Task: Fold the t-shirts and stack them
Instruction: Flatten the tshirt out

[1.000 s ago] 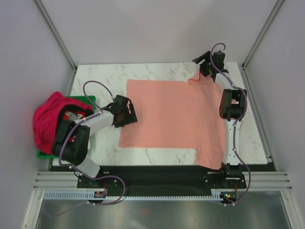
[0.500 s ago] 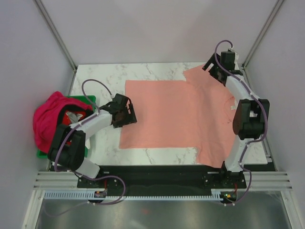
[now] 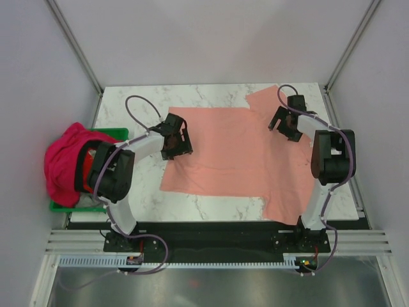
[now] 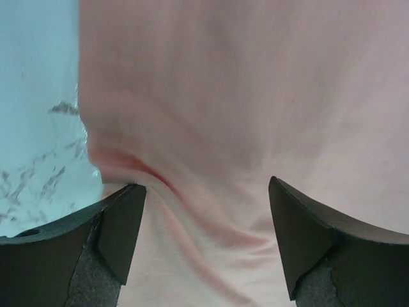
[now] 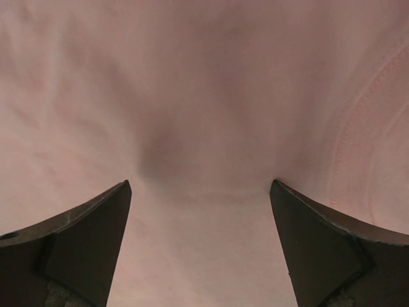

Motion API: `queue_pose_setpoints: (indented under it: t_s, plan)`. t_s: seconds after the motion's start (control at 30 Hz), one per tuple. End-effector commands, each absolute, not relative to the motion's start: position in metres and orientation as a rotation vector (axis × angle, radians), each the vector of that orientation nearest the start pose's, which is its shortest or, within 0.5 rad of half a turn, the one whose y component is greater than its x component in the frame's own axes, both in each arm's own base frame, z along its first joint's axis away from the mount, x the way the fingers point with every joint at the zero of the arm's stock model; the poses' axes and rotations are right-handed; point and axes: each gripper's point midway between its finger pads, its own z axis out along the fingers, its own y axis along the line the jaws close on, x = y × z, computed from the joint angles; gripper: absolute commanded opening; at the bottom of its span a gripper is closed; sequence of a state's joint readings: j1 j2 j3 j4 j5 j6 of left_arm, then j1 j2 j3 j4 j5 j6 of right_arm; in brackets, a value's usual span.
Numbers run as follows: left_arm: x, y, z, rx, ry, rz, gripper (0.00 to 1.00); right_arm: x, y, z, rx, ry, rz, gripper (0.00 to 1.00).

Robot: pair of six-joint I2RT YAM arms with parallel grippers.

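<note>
Salmon-pink cloth t-shirt (image 3: 236, 157) flat on white marble table (image 3: 128, 109), long axis left-right; left gripper (image 3: 177, 146) wide, straddling puckered hem edge; right gripper (image 3: 285, 125) wide over far shoulder; nothing pinched yet

Two matching arms here: white links and chunky black joints on the left arm (image 3: 143, 144) and the right arm (image 3: 317, 197). A thin purple-grey cable (image 3: 137, 98) loops off each wrist. Black bases (image 3: 128, 242) down at the near edge. The left pincer (image 3: 177, 142) and right pincer (image 3: 285, 123) are black all over, with dark wedge-shaped fingers (image 4: 121, 224) tapering to points.
</note>
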State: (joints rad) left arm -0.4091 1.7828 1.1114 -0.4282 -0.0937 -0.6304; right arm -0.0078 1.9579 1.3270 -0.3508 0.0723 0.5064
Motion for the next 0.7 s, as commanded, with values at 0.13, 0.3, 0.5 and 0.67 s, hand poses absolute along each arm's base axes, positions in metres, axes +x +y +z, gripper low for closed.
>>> queue_pose_setpoints:
  t_s: [0.13, 0.3, 0.5, 0.67]
  plan:
    - [0.400, -0.161, 0.010, -0.483, 2.650, -0.244, 0.84, 0.501, 0.011, -0.010, 0.656, 2.549, 0.040, 0.98]
    - [0.433, -0.134, 0.007, -0.581, 2.628, -0.232, 0.83, 0.563, 0.023, -0.009, 0.624, 2.505, 0.102, 0.98]
    - [0.480, -0.117, 0.035, -0.567, 2.589, -0.264, 0.84, 0.605, 0.040, 0.008, 0.605, 2.471, 0.198, 0.98]
    - [0.478, -0.115, 0.104, -0.492, 2.500, -0.279, 0.93, 0.603, 0.037, 0.095, 0.522, 2.336, 0.192, 0.98]
